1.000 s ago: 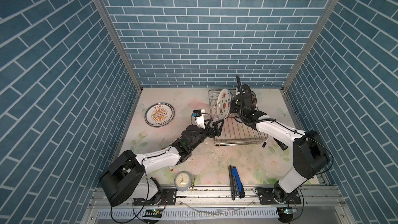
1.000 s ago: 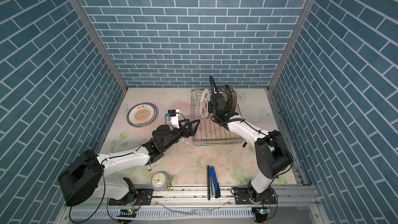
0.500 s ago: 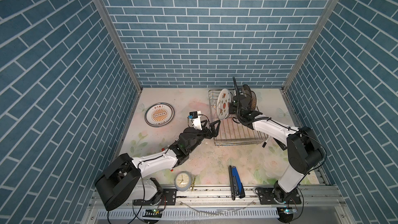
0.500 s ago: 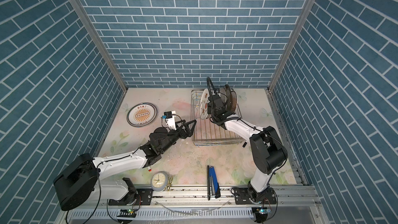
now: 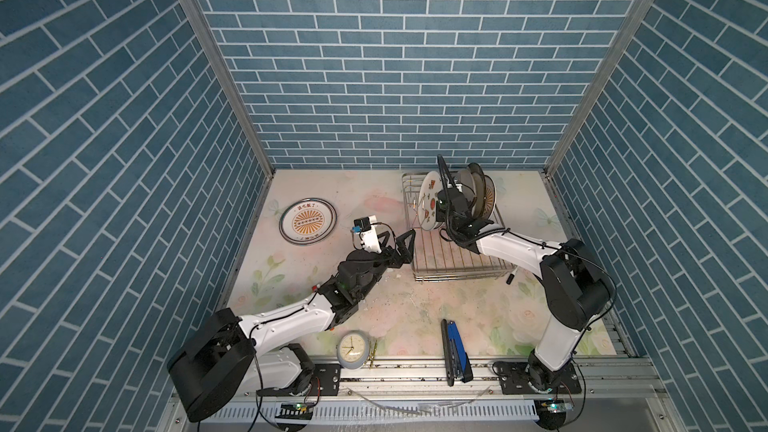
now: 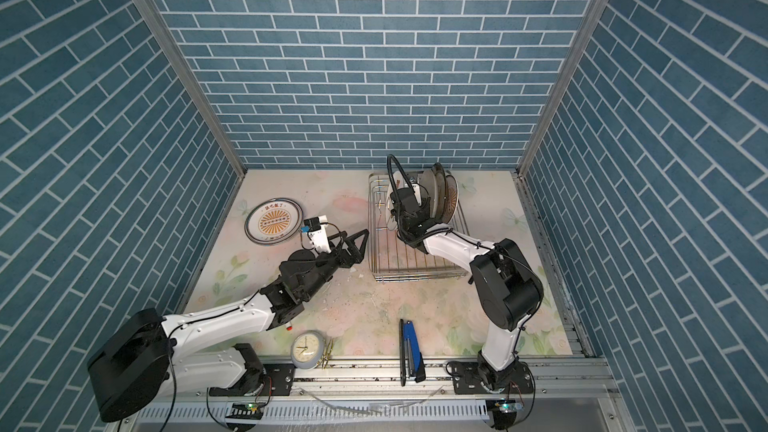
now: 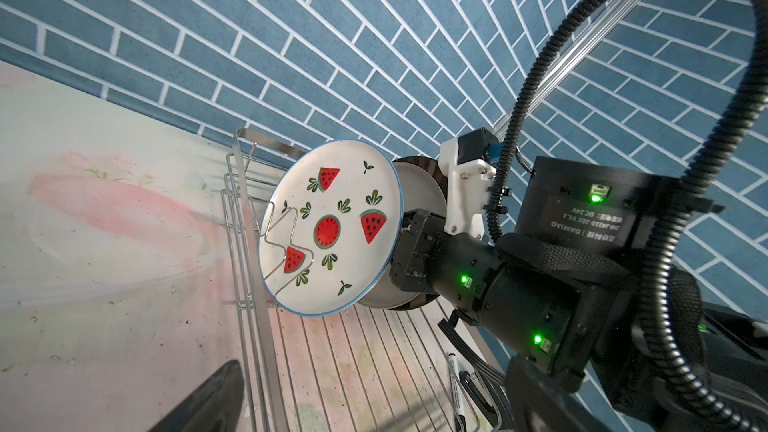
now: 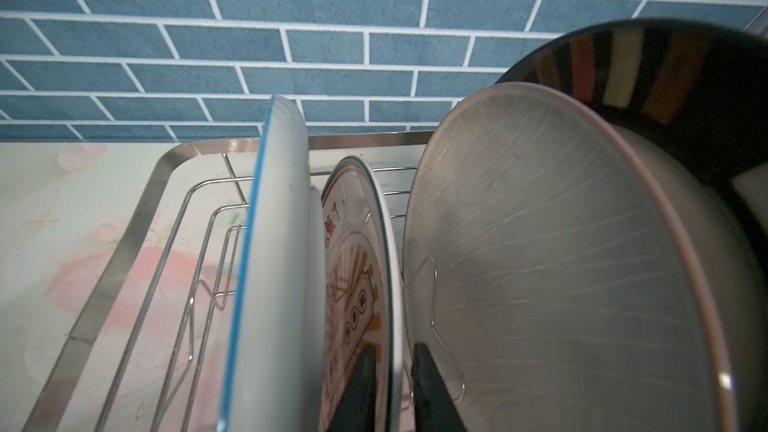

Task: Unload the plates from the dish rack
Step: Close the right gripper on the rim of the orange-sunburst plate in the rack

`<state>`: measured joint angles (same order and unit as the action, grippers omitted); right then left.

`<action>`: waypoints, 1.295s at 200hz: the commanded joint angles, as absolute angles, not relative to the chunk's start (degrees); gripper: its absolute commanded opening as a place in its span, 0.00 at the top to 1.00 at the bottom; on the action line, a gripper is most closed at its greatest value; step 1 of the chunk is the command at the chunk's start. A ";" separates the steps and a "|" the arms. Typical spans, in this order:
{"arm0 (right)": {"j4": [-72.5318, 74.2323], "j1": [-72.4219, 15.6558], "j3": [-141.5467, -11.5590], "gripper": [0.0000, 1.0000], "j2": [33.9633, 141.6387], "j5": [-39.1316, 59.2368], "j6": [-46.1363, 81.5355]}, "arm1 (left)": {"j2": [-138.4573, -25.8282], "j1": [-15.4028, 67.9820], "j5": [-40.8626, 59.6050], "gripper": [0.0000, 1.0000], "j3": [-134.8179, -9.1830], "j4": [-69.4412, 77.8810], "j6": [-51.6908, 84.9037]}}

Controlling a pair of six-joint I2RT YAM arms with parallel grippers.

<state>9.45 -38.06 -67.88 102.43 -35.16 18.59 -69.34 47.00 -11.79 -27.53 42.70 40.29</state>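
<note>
A: Over the floral tabletop [image 5: 415, 309], our left gripper [image 5: 401, 235] hung wide open beside the dish rack [image 5: 457, 278].
B: And our right gripper [image 8: 394, 349]?
A: It straddled the rim of the sunburst plate [image 8: 353, 284], upright in the rack between the watermelon plate [image 7: 332, 226] and the grey plate [image 8: 540, 263]; we couldn't tell whether it pinched.

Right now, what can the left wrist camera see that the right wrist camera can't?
Only the left wrist view shows the painted face of the watermelon plate, the right arm and a black marker. Only the right wrist view shows the orange-printed plate, with the right gripper straddling its rim. Both show the dish rack, the watermelon plate's blue edge and the blue brick wall.
</note>
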 commanded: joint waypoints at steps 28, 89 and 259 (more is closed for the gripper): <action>10.80 -38.18 -71.19 0.85 104.59 -37.66 18.11 | -69.24 47.02 -13.20 0.00 -27.19 42.08 40.15; 11.91 -38.61 -71.18 0.93 104.15 -40.00 16.91 | -72.60 47.02 -11.44 0.00 -29.87 41.41 39.90; 14.83 -41.36 -73.37 0.99 98.98 -49.30 6.57 | -74.96 47.04 -9.01 0.00 -32.67 40.89 38.75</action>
